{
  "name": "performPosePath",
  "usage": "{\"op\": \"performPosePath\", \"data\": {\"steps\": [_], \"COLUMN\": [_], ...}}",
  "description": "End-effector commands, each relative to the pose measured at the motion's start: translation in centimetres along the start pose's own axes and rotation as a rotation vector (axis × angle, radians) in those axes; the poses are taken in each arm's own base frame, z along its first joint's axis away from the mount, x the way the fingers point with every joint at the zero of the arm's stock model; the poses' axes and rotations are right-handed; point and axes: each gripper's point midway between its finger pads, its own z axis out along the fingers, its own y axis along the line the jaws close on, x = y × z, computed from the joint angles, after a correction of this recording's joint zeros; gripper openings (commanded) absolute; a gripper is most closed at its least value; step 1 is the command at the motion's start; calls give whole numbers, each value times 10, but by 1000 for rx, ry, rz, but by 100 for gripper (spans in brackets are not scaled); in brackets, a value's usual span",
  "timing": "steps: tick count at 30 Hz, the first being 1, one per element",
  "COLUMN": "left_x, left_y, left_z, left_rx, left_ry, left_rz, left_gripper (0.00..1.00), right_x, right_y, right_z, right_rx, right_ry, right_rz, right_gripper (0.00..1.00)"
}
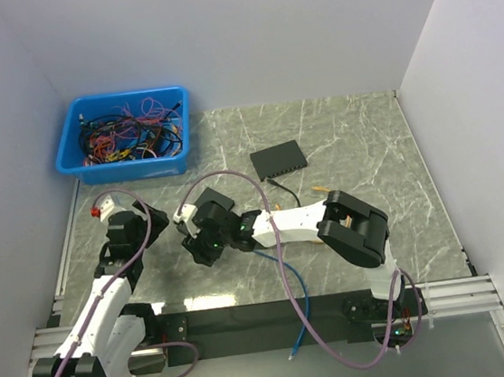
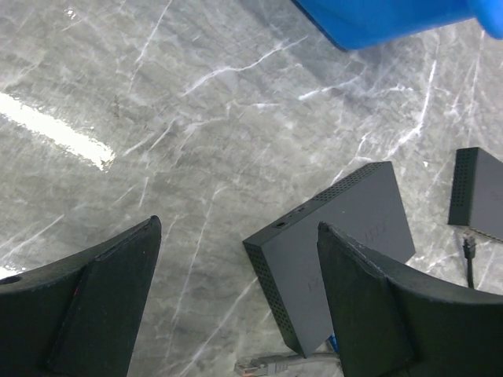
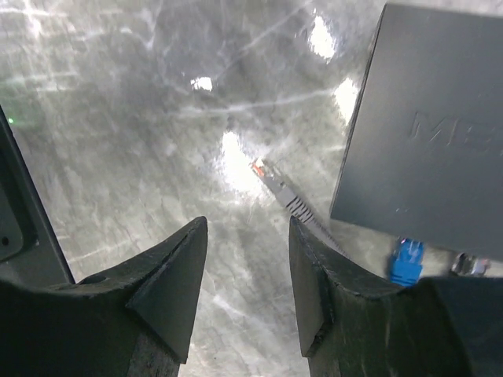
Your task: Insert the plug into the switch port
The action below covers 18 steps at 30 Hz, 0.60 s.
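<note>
Gaping empty, left tool (image 2: 237, 228) and right tool (image 3: 247, 225) leave the grey, clear-tipped plug (image 3: 271, 179) loose.

The table (image 2: 157, 118) has a smooth, polished grey marble-look top throwing white glare. The switch (image 2: 346, 228) on it has a matt dark-grey casing, seemingly plastic, with a finely perforated side. At eleven o'clock in the top view the bin (image 1: 127, 169) is slightly shiny blue plastic, while the right gripper (image 3: 247, 228) has matt black, faintly grainy fingers (image 3: 169, 283), and the plug (image 3: 275, 184) at twelve o'clock from them is clear plastic on a ribbed grey boot.
</note>
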Motion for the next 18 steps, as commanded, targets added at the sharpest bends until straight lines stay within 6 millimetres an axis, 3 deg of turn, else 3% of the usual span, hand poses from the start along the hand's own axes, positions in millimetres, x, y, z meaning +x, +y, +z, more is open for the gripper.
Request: {"op": "performPosePath", "data": {"steps": [1, 15, 18], "left_x": [-8, -10, -9], "left_y": [-11, -2, -2], "left_z": [0, 3, 4], "left_rx": [57, 44, 44], "left_ry": [-25, -16, -9], "left_rz": [-27, -54, -51], "left_gripper": [86, 86, 86], "right_x": [-31, -17, -4], "right_y": [2, -7, -12], "right_z": [-1, 26, 31], "right_rx": [10, 42, 57], "right_ry": [-80, -41, 4], "right_rz": [-36, -29, -32], "right_gripper": [53, 53, 54]}}
